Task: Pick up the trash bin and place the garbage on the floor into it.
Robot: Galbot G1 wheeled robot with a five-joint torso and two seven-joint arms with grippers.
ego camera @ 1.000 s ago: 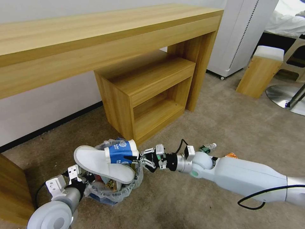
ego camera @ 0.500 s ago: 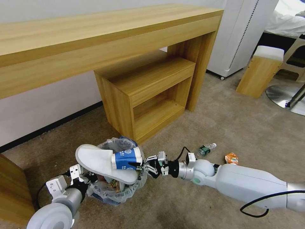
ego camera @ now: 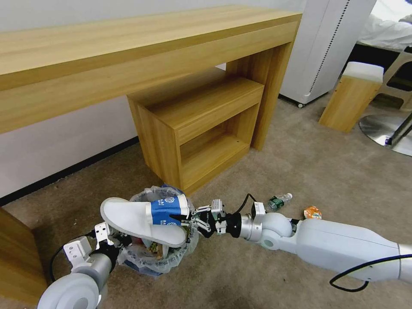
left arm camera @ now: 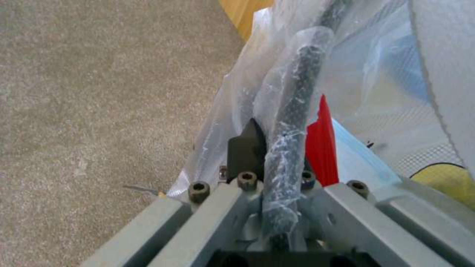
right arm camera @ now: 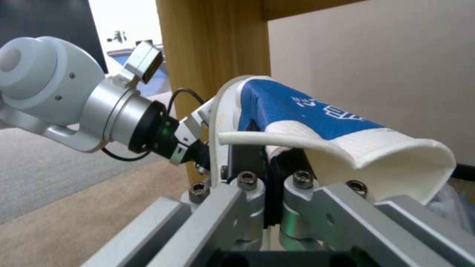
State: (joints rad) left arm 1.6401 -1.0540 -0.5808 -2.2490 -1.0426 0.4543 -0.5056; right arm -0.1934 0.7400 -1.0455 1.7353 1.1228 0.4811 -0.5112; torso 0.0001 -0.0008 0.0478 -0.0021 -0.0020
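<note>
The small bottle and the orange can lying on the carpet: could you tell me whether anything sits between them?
In the head view, the stretch between the small bottle and the orange can is bare beige carpet; nothing lies there.

white slipper [ego camera: 128, 216], blue-white cup [ego camera: 165, 210], beige carpet [ego camera: 326, 176]
</note>
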